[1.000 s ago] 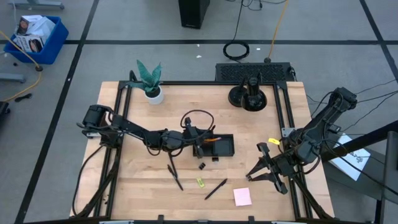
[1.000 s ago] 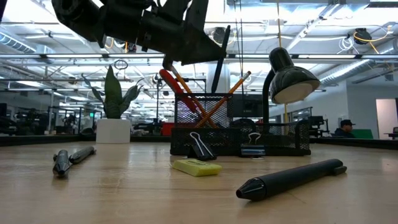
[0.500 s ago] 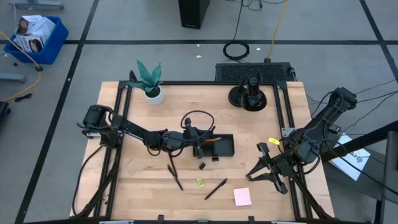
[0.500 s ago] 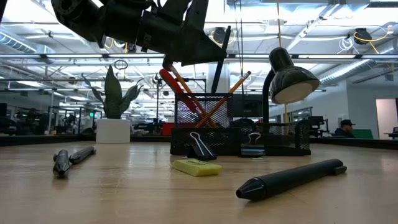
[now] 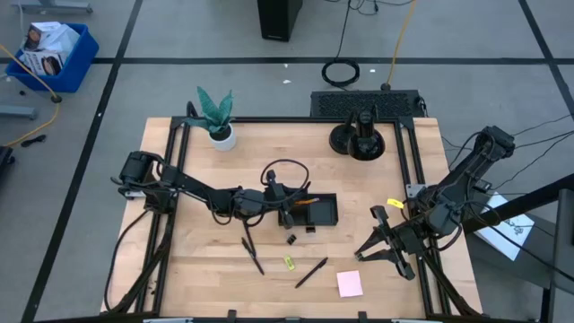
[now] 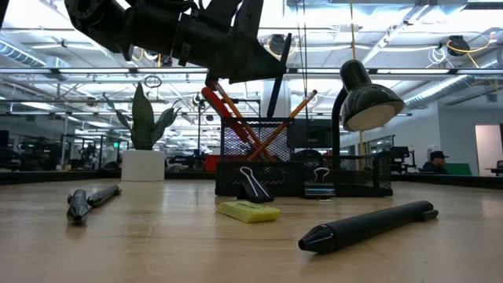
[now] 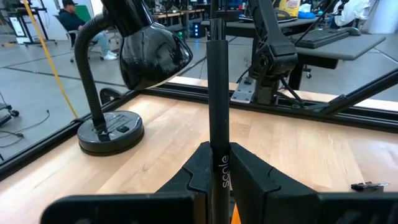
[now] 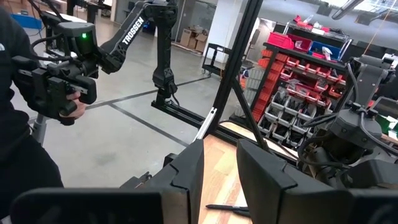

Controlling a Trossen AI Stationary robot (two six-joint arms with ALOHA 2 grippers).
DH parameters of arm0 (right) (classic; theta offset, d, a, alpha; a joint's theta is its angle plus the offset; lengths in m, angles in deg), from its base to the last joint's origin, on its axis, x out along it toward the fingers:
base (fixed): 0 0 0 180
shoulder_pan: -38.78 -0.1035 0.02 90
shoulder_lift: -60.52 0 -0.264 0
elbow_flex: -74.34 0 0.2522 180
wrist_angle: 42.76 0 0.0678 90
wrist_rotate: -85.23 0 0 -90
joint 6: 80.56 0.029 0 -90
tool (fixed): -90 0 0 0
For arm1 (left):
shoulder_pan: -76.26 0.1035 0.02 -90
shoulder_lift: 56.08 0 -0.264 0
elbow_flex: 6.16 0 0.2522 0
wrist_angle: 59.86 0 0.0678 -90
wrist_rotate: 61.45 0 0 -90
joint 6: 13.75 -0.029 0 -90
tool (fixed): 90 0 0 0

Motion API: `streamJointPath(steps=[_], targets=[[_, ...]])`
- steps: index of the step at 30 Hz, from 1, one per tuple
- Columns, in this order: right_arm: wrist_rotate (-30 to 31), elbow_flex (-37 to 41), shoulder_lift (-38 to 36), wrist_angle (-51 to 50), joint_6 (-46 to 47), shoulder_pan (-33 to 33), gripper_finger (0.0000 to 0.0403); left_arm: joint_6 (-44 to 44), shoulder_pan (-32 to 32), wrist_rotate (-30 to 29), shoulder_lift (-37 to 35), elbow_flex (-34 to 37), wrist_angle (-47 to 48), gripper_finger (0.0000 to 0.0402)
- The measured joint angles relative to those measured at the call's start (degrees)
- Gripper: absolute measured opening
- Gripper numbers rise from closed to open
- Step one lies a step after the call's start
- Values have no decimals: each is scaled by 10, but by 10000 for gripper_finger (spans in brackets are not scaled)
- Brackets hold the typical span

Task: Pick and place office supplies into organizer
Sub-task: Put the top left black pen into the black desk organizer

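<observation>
**Left gripper holds a black pen upright over the organizer**

Low view, nearest first: a thick black pen (image 6: pixel 369 226) lies across the lower right of the wooden table (image 6: pixel 157 251). Left of it lies a small yellow-green piece (image 6: pixel 247 211), and at the far left two more dark pens (image 6: pixel 88 200) lie together. Behind the yellow-green piece, a black clip (image 6: pixel 253 185) leans against the front of the black mesh organizer (image 6: pixel 302 177) at centre frame, and a second clip (image 6: pixel 320 183) sits to its right. Red-handled scissors (image 6: pixel 224 110) and orange pencils (image 6: pixel 292 112) stand tilted in the organizer's taller cup.

Above the organizer, in the upper centre, the left gripper (image 6: pixel 263 67) is clamped on a slim black pen (image 6: pixel 277 71) held roughly upright. The left wrist view shows the same pen (image 7: pixel 217 106) pinched between the two dark fingers (image 7: pixel 249 171).

Farther back stand a green plant in a white pot (image 6: pixel 144 141) at left and a black desk lamp (image 6: pixel 365 98) at right.

In the high view, a pale pink sticky-note pad (image 5: pixel 350 283) lies at the lower centre-right of the table. The right gripper (image 5: pixel 381 244) rests at the table's right edge, well apart from the organizer (image 5: pixel 318 212), its fingers (image 8: pixel 186 171) parted and holding nothing.
</observation>
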Motion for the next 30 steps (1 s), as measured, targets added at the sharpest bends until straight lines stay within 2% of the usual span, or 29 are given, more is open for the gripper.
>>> streamJointPath(steps=[30], targets=[[0,0,0,0,0,0,89,28,-7,0,0,0,16,44]])
